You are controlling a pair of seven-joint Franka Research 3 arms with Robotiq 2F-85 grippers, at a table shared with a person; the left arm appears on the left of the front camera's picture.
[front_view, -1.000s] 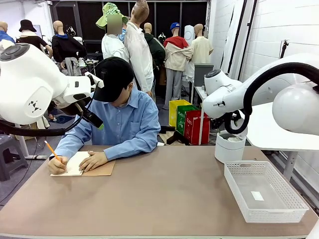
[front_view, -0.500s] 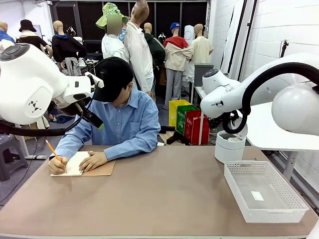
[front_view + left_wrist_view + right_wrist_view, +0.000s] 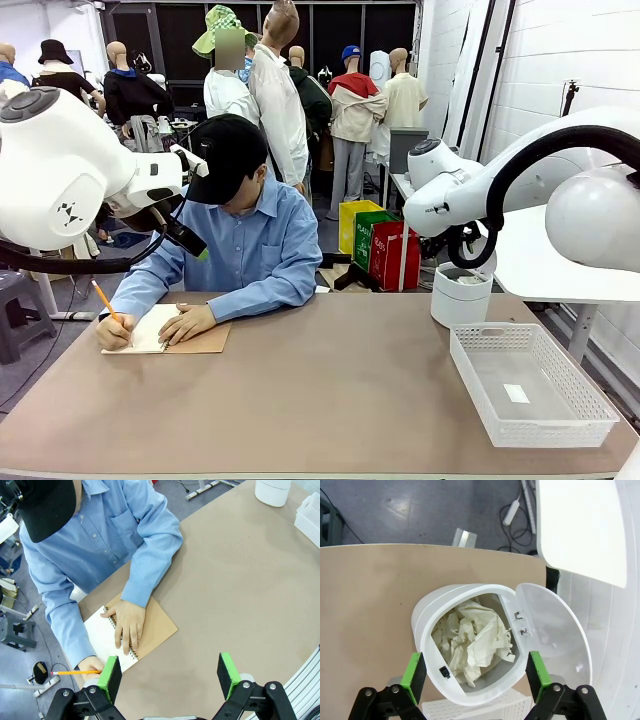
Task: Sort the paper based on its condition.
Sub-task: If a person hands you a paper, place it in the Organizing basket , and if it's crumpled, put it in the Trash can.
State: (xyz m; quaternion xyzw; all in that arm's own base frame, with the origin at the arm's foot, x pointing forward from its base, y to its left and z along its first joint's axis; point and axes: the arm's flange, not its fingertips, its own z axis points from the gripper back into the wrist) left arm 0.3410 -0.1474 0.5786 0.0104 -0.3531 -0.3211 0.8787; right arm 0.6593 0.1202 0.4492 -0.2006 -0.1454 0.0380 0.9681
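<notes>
Right claw (image 3: 476, 672) gapes wide, empty, above crumpled paper (image 3: 475, 642) in the bin (image 3: 426, 630): likely light, springy, best pinched across its bulk.

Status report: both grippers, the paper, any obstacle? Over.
Left gripper open, above brown table. Right gripper open, over open white round bin; crumpled white paper wads inside. Person's hand flat on spiral-bound brown-cover notebook.

Bright even indoor light, soft faint shadows, sharp focus, wide-angle bending at wrist-view edges
</notes>
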